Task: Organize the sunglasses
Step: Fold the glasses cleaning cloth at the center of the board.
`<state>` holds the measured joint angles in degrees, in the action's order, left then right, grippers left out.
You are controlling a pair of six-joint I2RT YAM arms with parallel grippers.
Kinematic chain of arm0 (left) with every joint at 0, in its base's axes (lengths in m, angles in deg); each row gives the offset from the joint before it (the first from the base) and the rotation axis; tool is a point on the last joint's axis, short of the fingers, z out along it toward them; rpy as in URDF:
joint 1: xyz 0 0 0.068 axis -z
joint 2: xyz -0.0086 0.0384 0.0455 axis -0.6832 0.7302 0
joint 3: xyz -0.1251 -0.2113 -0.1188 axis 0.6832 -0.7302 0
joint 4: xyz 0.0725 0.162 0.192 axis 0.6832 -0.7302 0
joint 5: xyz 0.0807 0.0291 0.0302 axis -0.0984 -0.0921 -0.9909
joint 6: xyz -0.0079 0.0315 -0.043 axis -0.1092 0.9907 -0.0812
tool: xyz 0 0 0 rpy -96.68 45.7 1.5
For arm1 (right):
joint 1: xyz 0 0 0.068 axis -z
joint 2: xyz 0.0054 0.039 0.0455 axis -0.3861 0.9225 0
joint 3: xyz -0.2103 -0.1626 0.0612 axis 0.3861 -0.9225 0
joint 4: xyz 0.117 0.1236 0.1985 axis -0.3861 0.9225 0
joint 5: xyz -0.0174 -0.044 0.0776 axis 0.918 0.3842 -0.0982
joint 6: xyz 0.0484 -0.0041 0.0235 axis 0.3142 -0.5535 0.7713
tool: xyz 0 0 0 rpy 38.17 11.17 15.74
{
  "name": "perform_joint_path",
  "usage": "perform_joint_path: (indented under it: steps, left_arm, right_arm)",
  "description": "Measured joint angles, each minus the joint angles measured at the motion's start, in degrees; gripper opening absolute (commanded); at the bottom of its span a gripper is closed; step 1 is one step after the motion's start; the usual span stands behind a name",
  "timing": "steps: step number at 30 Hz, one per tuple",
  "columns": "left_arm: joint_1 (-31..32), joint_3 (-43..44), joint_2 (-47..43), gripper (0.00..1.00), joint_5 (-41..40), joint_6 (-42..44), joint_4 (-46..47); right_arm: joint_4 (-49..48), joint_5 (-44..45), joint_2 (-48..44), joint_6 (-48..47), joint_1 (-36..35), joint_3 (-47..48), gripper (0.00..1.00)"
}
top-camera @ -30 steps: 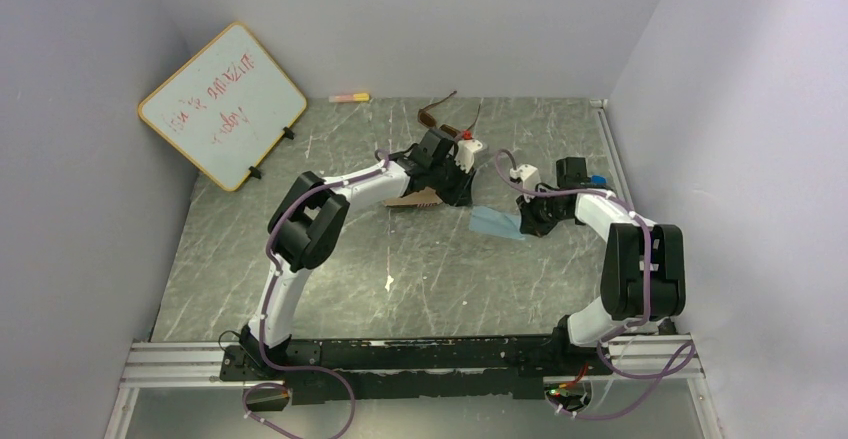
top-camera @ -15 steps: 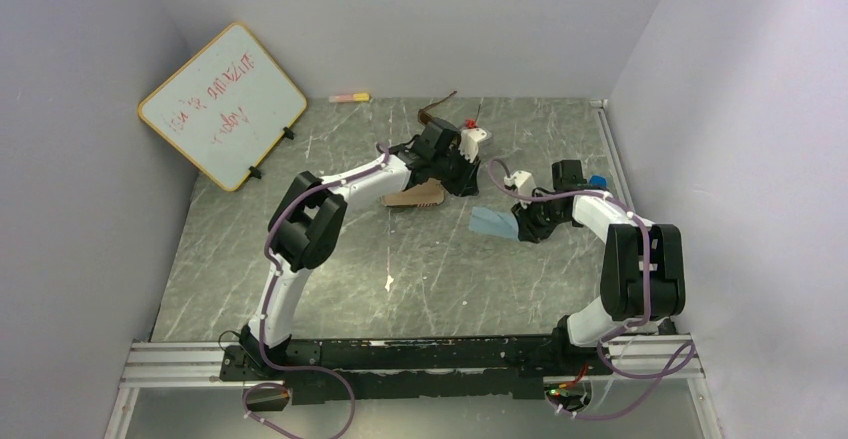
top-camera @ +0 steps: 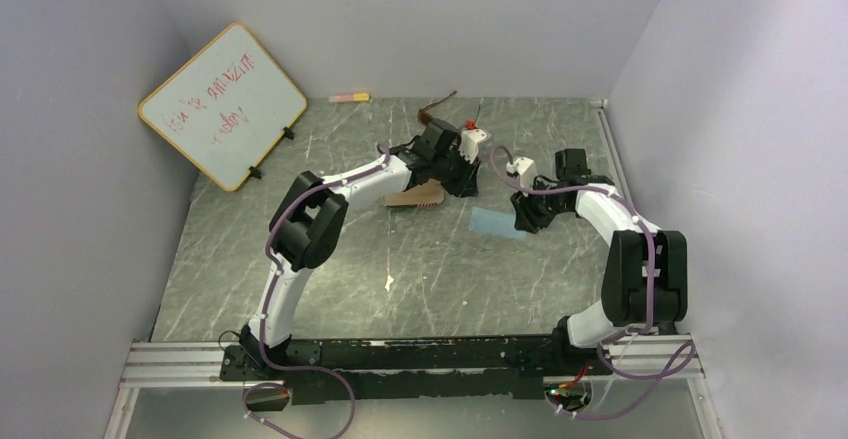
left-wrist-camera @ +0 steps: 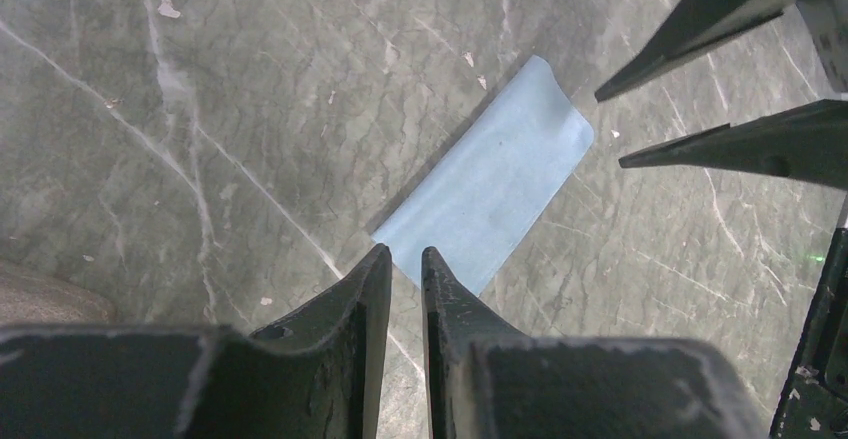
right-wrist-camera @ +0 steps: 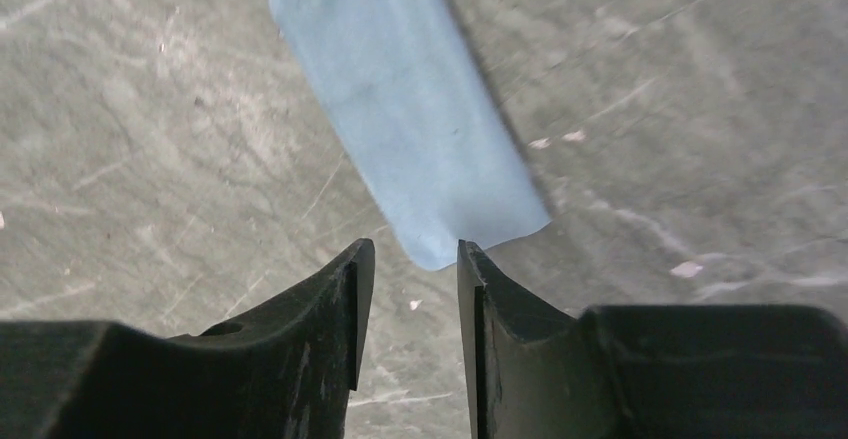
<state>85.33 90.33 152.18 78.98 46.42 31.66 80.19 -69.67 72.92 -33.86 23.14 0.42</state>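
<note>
The brown sunglasses [top-camera: 436, 110] lie at the back of the table, behind my left wrist. A thin dark arm [top-camera: 477, 112] beside them is part of the same pair; the rest is hidden. My left gripper [left-wrist-camera: 405, 259] hovers low over the table at the near corner of a flat pale blue-grey pouch [left-wrist-camera: 490, 187], its jaws almost together and empty. My right gripper [right-wrist-camera: 410, 251] is slightly open and empty at the other end of the pouch [right-wrist-camera: 410, 109]. The pouch [top-camera: 494, 224] lies between both grippers in the top view.
The brown case [top-camera: 415, 197] lies left of the pouch, under my left forearm. A whiteboard [top-camera: 222, 106] leans on the left wall. A pink and yellow marker [top-camera: 350, 97] lies by the back wall. A rail [top-camera: 612, 154] runs along the right edge.
My left wrist has drawn back a little toward the rear. My right wrist has shifted slightly. The pouch stays on the table.
</note>
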Motion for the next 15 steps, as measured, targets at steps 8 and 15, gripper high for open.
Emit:
perform_joint_path:
  steps: [8,15]
  left_arm:
    - [0.04,2.51,2.38,0.28,-0.74,0.26,-0.17]
    - [0.11,5.46,7.28,0.29,-0.22,1.2,-1.68]
  right_arm:
    - [-5.97,-0.11,0.2,8.41,0.26,1.49,0.45]
    - [-8.68,-1.53,5.55,13.38,3.93,3.96,0.46]
